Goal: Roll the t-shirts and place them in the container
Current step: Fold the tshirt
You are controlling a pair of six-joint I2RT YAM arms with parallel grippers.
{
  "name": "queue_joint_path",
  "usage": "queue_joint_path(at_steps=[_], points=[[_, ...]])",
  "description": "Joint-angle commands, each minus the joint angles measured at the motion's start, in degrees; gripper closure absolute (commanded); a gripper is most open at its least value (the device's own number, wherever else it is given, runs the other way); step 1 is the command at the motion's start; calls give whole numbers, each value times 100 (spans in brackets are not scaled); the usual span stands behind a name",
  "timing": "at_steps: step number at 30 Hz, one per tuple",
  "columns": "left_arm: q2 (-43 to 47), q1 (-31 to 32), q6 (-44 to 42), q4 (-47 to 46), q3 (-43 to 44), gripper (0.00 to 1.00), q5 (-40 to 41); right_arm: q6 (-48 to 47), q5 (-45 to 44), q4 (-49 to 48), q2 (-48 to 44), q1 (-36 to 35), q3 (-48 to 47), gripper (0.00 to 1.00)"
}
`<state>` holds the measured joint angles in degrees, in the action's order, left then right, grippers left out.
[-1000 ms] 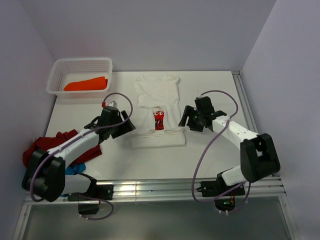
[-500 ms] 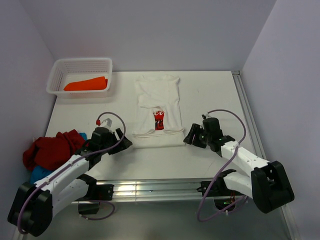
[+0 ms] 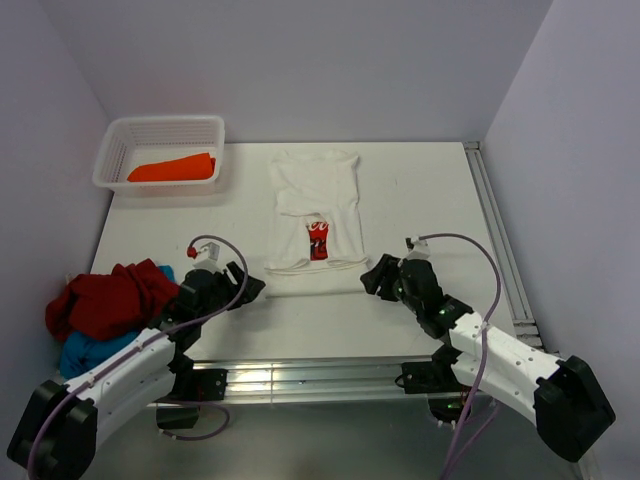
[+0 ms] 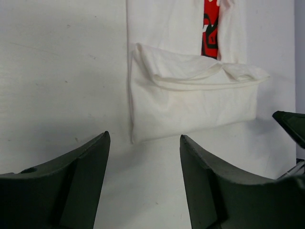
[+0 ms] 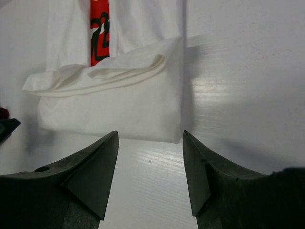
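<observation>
Hem of the white t-shirt (image 3: 315, 215), lying lengthwise near to far on the tabletop (image 3: 430, 190), sits just ahead of both released, empty hands: left hand (image 3: 248, 285) by its left corner, right hand (image 3: 370, 277) by its right, equally near.

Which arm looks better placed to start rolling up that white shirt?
Neither alone, probably: left pincer faces the near left corner of the white shirt, right pincer the near right corner; both open, not touching it.

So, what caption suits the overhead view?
Open left fingers and right fingers flank the folded near end of the white t-shirt; an orange t-shirt lies in the basket.
</observation>
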<state>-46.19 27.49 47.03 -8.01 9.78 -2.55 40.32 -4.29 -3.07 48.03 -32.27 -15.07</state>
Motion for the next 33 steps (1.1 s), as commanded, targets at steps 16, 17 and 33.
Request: queue_joint_path(at_steps=[16,17,33], points=[[-478,1057,448,-1308,-389,35,1441,459,-2066,-221,663,-1062,-119,40],[-513,1057,422,-1300,-363,35,1450,503,-2119,-194,725,-1071,-180,41],[-1032,1066,360,-1704,-407,39,1318,644,-2067,-545,1718,-1176,-347,50]])
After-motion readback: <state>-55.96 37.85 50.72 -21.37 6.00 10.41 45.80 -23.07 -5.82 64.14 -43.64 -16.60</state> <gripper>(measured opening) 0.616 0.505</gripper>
